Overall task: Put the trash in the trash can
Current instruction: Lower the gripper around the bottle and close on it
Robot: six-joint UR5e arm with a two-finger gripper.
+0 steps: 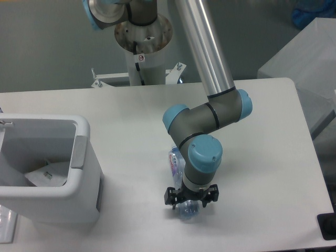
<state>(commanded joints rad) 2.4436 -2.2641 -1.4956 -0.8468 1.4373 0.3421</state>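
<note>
**Pincer low over the bottle near the desk's front edge**

Fixed camera: A white desk [131, 110] with rounded corners fills most of the picture, against a dull grey-green wall. The arm's base column [143, 44] stands behind the far edge, and a pale grey block [304, 58] sits off the right side.

The trash can [79, 184], a white box-shaped bin with a thick rim and a grey panel facing right, stands at the left front of the desk. Something pale and crumpled lies inside it; what it is cannot be told. Bare desk lies between the bin and the arm, and more to the right toward the desk's edge.

The bottle [177, 157], clear plastic with a blue-red-white label, lies on the desk, running from under the arm's wrist toward the front edge. The pincer [190, 199] points down directly over the bottle's near end, its two black fingers straddling it on either side. They are open and do not press the plastic.
</note>
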